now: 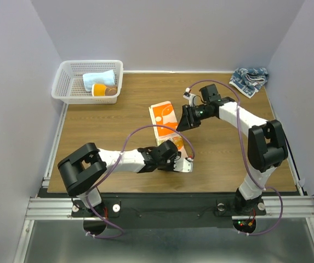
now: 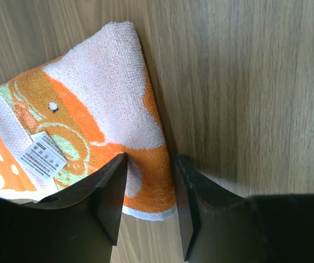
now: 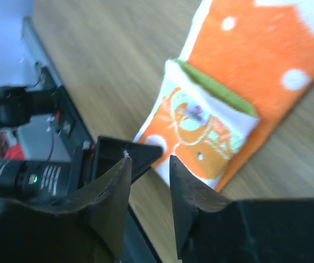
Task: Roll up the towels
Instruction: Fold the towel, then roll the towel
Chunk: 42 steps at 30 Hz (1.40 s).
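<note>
The white towel with orange prints lies flat mid-table, running toward the near right. Its near end is folded over, showing a green edge and a label. My left gripper sits at that near end, open. In the left wrist view my left gripper has the towel corner between its jaws: one finger over the cloth, the other beside its edge. My right gripper hovers open over the towel's right side, and the right wrist view shows my right gripper empty. The dark-blue-and-white towel lies crumpled at the far right.
A white mesh basket stands at the far left corner and holds a light blue roll and an orange roll. Grey walls close in three sides. The table's black front rail runs past the arm bases.
</note>
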Motion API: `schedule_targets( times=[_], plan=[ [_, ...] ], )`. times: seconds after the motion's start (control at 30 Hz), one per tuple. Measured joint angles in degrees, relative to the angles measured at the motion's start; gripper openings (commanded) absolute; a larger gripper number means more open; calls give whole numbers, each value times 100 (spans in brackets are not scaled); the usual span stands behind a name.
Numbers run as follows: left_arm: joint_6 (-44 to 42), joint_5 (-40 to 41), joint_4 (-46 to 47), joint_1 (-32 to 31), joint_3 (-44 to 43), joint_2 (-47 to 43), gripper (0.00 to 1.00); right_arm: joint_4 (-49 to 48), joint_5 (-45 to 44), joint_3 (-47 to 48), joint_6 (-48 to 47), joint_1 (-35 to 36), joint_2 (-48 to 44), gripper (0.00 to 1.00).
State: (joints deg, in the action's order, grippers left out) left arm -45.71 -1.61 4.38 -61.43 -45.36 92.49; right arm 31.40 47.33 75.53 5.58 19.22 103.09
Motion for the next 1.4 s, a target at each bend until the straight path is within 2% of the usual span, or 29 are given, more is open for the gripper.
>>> schedule_targets(
  times=[0.03, 0.13, 0.43, 0.63, 0.87, 1.03, 1.13, 1.17, 1.27, 1.4],
  plan=[
    [-22, -7, 13, 0, 37, -33, 50, -33, 210, -70, 11, 0, -50, 32],
    [-83, -11, -11, 2, 205, -205, 52, -74, 660, -332, 7, 46, 15, 29],
    [-160, -9, -225, 0, 455, -568, 58, -50, 1329, -883, -42, 413, 1213, 22],
    [-162, -24, -234, -35, 428, -544, 58, -157, 1554, -955, 199, 389, 1585, 21],
    [-223, 35, -28, -153, 400, -424, 58, -1019, 1847, -1215, 1097, 385, 1591, 24],
    [-310, 221, 273, -162, 323, -199, 50, -1244, 1989, -1222, 1414, 387, 1585, 27],
    [-365, 315, 404, -181, 225, 0, 35, -1259, 1998, -1231, 1495, 361, 1464, 38],
    [-365, 332, 444, -186, 197, 44, 33, -1259, 1985, -1239, 1506, 358, 1392, 54],
    [-350, 273, 407, -179, 173, 87, 25, -1259, 1915, -1252, 1480, 227, 977, 85],
    [-302, -44, 116, -105, 83, 61, 18, -1266, 1867, -1152, 1467, -393, 402, 99]
  ],
)
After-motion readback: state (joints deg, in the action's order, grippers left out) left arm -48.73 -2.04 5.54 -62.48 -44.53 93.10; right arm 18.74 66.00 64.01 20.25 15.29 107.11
